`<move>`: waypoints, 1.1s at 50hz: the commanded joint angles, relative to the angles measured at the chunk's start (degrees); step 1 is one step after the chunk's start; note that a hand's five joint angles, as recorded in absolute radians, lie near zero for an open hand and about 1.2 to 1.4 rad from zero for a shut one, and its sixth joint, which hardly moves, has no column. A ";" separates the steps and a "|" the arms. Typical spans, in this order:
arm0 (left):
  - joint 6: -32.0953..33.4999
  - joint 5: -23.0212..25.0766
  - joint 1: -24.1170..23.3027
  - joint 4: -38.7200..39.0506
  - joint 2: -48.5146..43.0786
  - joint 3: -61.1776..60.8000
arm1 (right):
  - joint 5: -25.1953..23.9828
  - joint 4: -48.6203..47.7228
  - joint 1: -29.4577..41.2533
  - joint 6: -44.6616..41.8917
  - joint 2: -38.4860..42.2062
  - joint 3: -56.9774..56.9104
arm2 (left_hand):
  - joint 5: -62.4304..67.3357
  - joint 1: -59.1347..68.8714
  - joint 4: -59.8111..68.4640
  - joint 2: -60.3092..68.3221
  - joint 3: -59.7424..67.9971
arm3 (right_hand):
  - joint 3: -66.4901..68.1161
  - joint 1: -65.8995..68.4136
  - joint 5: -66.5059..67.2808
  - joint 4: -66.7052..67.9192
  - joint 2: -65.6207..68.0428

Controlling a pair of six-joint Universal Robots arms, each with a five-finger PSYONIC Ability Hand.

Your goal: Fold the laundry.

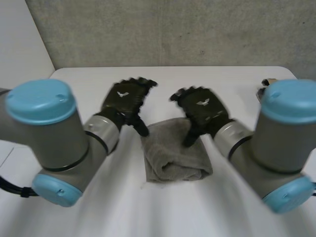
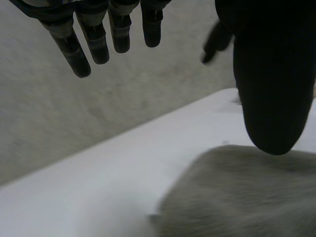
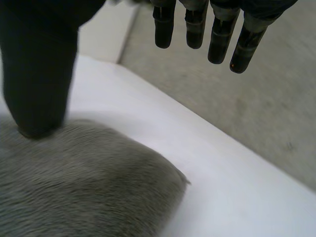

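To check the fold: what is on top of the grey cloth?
The right hand points its thumb down onto the grey cloth; the left hand has its thumb at a far corner. Nothing else lies on it. Contact is hidden under the thumb tips.

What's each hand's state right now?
Left hand: open, holding nothing.
Right hand: open, thumb down at the towel, no grip.

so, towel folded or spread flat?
Folded. The grey towel lies as a compact, thick rectangle, with a rounded doubled edge at its near end.
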 commanded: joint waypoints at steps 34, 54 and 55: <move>8.61 2.32 -3.83 -8.42 1.67 7.32 | 1.53 -2.73 -2.97 -5.77 -4.74 9.08 | -0.69 1.17 0.31 0.18 -0.22 | -2.36 -1.56 -3.59 -3.41 -2.51; 4.66 15.69 1.09 -17.47 5.20 9.52 | 3.64 -17.25 5.03 -6.65 5.53 18.61 | -0.02 1.84 0.98 0.85 0.45 | -2.36 -1.56 -3.59 -3.41 -2.51; 4.66 15.69 1.01 -17.47 5.20 9.52 | 3.72 -17.33 4.94 -6.83 5.97 18.35 | -0.02 1.84 0.98 0.85 0.45 | -2.36 -1.56 -3.59 -3.41 -2.51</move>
